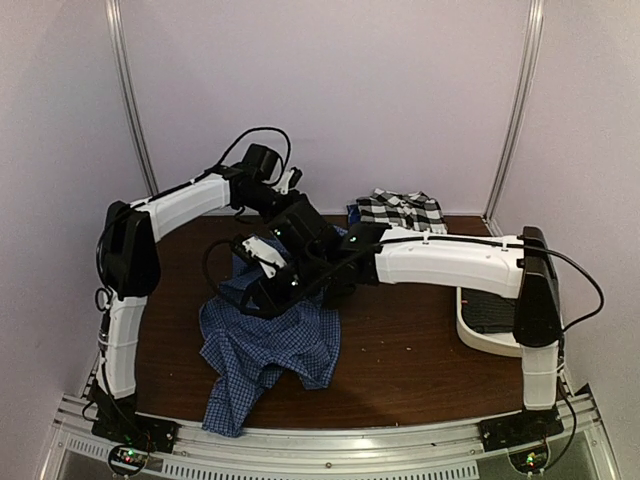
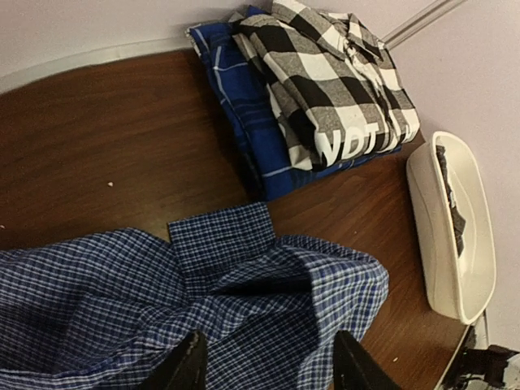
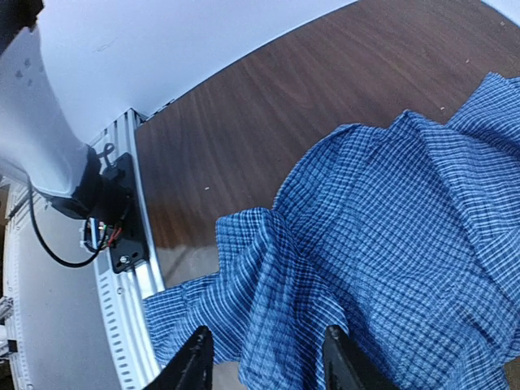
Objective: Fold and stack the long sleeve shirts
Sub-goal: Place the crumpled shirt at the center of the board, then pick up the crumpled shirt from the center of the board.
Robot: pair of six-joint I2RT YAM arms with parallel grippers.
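The blue-and-white fine-check shirt [image 1: 265, 345] lies crumpled at the table's centre-left, and one part of it hangs over the near edge. Both wrists crowd over its far end in the top view. My left gripper [image 2: 268, 367] is open well above the shirt [image 2: 97, 301], with rumpled cloth lying loose below its fingers. My right gripper [image 3: 266, 364] is also open over a raised ridge of the shirt [image 3: 406, 268]. At the back right, a folded black-and-white large-check shirt [image 2: 325, 81] rests on a folded blue one [image 2: 244, 122]. White lettering [image 2: 357, 148] shows at the stack's edge.
A white plastic tub [image 2: 455, 276] with something dark inside stands at the right edge of the table [image 1: 410, 360]. The metal rail [image 3: 122, 325] and the left arm's base run along the near edge. Pale walls close in the back and sides.
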